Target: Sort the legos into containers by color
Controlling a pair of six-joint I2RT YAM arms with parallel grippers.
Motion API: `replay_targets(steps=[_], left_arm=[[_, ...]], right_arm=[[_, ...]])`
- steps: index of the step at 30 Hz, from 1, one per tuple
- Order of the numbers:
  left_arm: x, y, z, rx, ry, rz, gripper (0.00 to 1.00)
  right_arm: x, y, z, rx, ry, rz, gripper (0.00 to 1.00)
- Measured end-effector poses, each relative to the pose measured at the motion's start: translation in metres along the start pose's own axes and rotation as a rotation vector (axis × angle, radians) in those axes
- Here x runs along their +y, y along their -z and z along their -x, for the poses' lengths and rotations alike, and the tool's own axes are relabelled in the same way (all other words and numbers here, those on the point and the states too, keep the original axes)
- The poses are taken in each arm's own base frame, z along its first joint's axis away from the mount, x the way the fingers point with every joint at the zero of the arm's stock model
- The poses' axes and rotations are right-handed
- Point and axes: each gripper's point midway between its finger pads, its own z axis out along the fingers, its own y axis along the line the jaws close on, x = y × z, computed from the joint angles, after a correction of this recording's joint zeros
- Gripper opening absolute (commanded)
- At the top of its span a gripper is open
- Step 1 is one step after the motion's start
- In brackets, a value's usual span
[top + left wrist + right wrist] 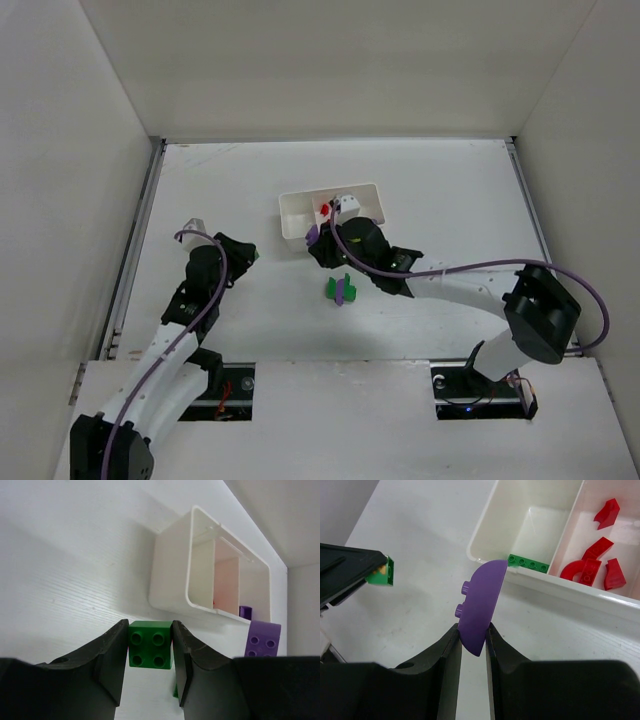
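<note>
1. Right now both arms are mid-carry. The left gripper (150, 632) is clamped on a green brick (150, 651), and the right gripper (471, 629) pinches a purple piece (480, 600) by its edge.
2. Seen from above, the tray (555, 586) sits at 12 o'clock of the table's centre. The right gripper hangs over its near wall, and the left gripper waits well apart, at 8 o'clock from the tray.
3. The right wrist view shows a green piece (529, 564) in one compartment and red pieces (592, 567) in the next. The third is out of that view.
4. The step in hand looks like delivery. The purple piece should likely go past the reds to the tray's 3 o'clock end, and it needs to clear the wall before release.
5. The green brick needs a reach toward 2 o'clock, into the 9 o'clock compartment. That is probably best done once the right arm is out of the way.
6. A loose pair (340, 290), one green and one purple, lies at 6 o'clock from the tray, not yet sorted.
</note>
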Motion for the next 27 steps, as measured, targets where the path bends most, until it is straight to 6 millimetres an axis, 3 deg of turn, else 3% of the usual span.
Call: replay_targets(steps=[10,17,27], left_arm=[[0.04,0.001,0.023,-0.066,0.041,0.14,0.19],[0.037,0.002,0.018,-0.046,0.032,0.132,0.19],[0.033,-0.001,0.005,-0.006,0.009,0.125,0.19]], right_arm=[[0.006,0.001,-0.014,0.024,0.021,0.013,0.22],[0.0,0.003,-0.021,0.037,0.031,0.005,0.22],[-0.009,0.001,-0.014,0.019,0.037,-0.024,0.22]])
